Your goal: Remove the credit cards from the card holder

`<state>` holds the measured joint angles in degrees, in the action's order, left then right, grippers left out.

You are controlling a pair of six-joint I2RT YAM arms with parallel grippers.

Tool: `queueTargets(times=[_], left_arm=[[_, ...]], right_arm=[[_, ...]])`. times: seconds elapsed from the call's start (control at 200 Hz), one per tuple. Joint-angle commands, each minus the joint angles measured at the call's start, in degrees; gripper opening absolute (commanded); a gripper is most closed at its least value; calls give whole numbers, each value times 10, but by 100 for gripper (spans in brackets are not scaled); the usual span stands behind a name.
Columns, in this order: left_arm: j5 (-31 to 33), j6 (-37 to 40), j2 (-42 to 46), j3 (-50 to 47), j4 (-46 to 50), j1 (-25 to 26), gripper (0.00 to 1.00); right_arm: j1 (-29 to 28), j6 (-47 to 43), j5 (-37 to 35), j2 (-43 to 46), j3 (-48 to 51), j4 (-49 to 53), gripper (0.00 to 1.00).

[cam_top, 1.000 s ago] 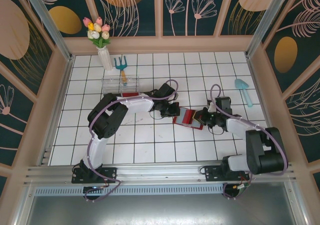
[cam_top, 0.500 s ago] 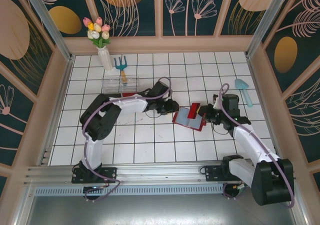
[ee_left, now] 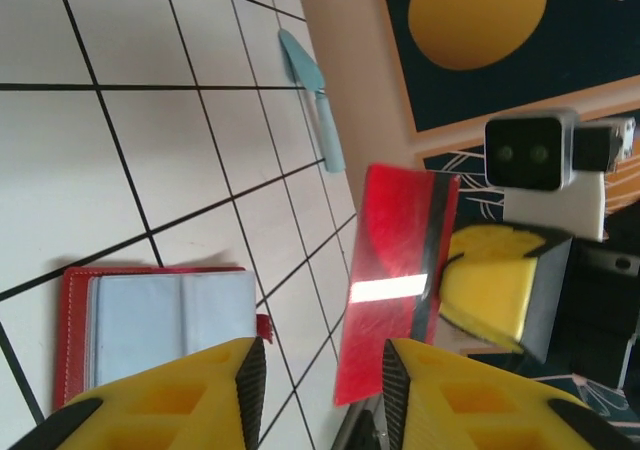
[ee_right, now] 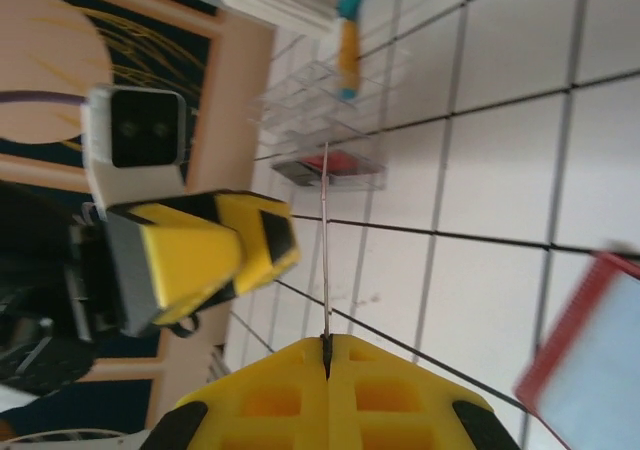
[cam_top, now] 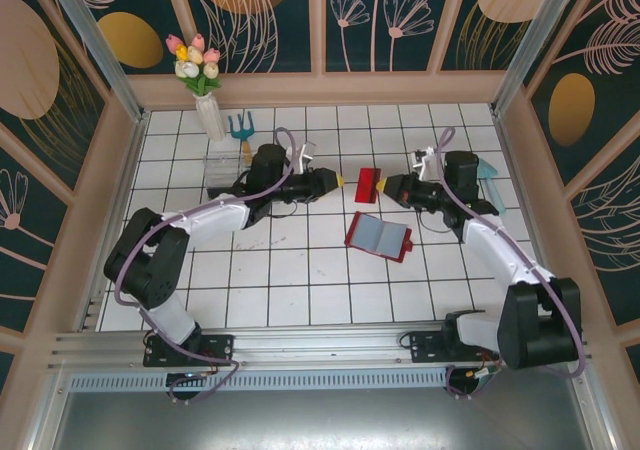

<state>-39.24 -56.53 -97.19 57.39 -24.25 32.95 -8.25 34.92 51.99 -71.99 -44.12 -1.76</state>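
Now, mid-handover I reckon: right gripper (cam_top: 386, 186) pinches the red card (cam_top: 368, 184) (card holder (cam_top: 378, 235) open below it); left gripper (cam_top: 338, 181), spread opposite, must close on it.

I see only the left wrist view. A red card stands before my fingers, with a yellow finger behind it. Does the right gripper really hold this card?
Observer: Yes. In the right wrist view the right gripper is shut on the red card, which is seen edge-on there.
Operator: How does my left gripper stand to the card from above?
Observer: In the top view the left gripper points at the card from the left arm's side, with a small gap between them.
Operator: Is any other card out?
Observer: A flat red piece lies in the clear tray.
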Motion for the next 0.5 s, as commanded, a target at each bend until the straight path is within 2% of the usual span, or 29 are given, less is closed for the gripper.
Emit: queueTargets(times=[0.0,0.2,0.495], left_arm=[[-41,14,32,-2,-39,-9,35],[-46,9,38,-5,-52,-13,31],[-77,-9,36,-14,-93,-13,27]], right_arm=[[-8,7,77,-31,-46,-47,0],[-38,8,93,-76,-89,-55,0],[-48,10,121,-95,-89,-72,0]])
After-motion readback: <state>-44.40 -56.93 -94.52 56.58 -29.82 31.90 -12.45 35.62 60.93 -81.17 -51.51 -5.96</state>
